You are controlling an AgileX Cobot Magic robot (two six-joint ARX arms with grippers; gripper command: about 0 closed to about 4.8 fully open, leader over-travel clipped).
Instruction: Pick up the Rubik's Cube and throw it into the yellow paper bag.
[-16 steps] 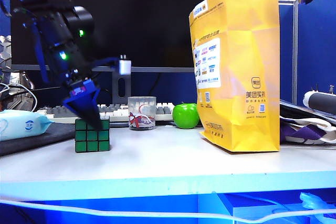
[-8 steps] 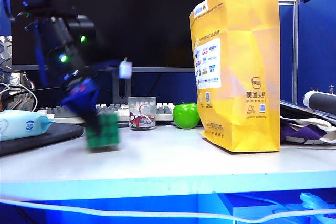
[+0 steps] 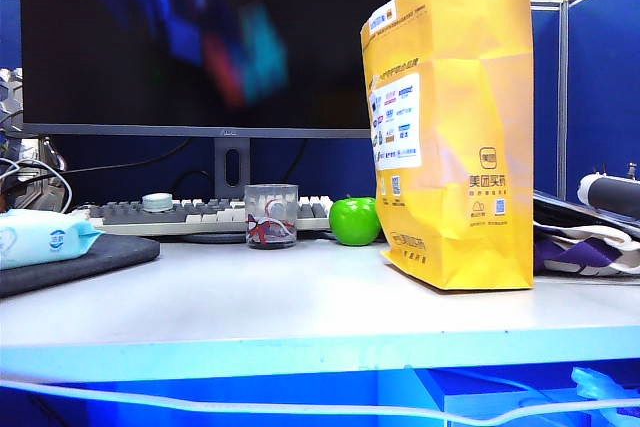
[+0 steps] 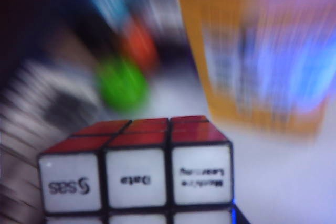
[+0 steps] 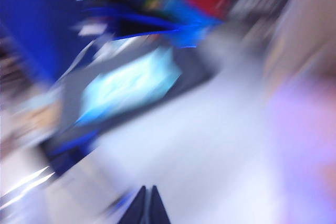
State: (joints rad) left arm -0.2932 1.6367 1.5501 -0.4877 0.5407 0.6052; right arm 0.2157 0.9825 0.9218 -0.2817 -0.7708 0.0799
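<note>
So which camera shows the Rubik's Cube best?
The left wrist view: the Rubik's Cube is low in it, sharp, red and white faces. The exterior view shows only a blurred smear; the right wrist view is too blurred to tell.

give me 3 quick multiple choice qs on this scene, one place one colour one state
1. Where is the apple? A on the keyboard B left of the bag's base C in the cup
2. Printed cube face colour? A white B yellow C blue
3. The cube is A on the keyboard B in the bag C held by the left gripper
B: the apple sits beside the bag. A: its print is on white. C: the left gripper holds it up before the monitor; the right gripper, shut, hangs over the table.
</note>
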